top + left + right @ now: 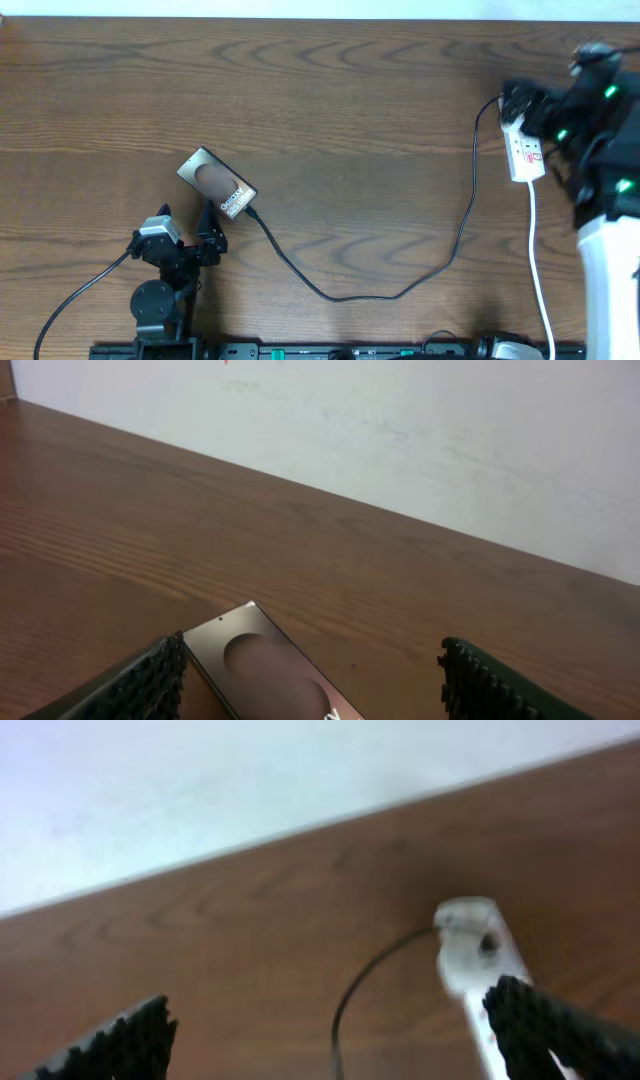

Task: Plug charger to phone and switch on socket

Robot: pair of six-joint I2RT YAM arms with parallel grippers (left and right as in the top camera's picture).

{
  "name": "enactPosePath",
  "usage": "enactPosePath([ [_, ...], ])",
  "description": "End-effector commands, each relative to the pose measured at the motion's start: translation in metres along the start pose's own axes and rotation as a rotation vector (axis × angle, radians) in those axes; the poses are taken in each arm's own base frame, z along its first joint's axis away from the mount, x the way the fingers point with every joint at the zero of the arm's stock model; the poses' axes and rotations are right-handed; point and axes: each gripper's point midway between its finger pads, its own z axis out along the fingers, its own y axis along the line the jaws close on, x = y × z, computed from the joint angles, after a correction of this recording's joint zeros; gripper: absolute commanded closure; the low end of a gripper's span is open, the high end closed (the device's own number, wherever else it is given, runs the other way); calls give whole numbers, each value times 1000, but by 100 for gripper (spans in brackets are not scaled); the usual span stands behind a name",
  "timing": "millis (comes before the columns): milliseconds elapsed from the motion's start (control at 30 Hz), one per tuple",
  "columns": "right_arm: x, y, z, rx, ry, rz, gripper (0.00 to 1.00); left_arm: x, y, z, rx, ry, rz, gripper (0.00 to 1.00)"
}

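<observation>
Blur softens the right wrist view, so the power strip (pixel 468 948) shows only as a pale oblong with a dark spot near its end. Its lower part is cut off by the frame and by one finger, and the red switch markings cannot be made out there. From overhead the right gripper (pixel 522 104) sits over the strip's far end, a dark mass hard to separate from the black plug. Its jaws stand wide apart and hold nothing, with one finger just beside the strip. The white cord (pixel 538 260) runs from the strip to the near edge, beside the right arm's white body

The phone (pixel 217 184) lies tilted on the table (pixel 350 100), left of centre. The left gripper (pixel 208 232) hovers at its near side with jaws spread and empty. In the left wrist view the phone's end shows between the fingers, close to one and well clear of the other, and its lettered end is cut off at the bottom. The charger cable (pixel 400 292) loops from the strip toward the near edge and back up to the phone's lower short edge. Its tip meets that edge, but whether it is seated cannot be told

Bare wood lies between phone and strip and along the far edge, where the table meets a pale wall (pixel 400 440). The strip lies close to the right edge
</observation>
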Motion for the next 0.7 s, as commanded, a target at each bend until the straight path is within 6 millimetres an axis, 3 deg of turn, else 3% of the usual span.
enactPosePath([
  [0, 38, 10, -12, -41, -52, -26, 1, 15, 2, 1, -2, 44, 12, 21],
  [300, 111, 5, -45, -96, -315, -95, 1, 15, 3, 1, -3, 45, 12, 21],
  [533, 158, -6, -52, -99, -414, -115, 1, 15, 3, 1, -3, 45, 12, 21],
  [667, 180, -13, -52, -76, -381, -112, 1, 15, 3, 1, -3, 45, 12, 21],
])
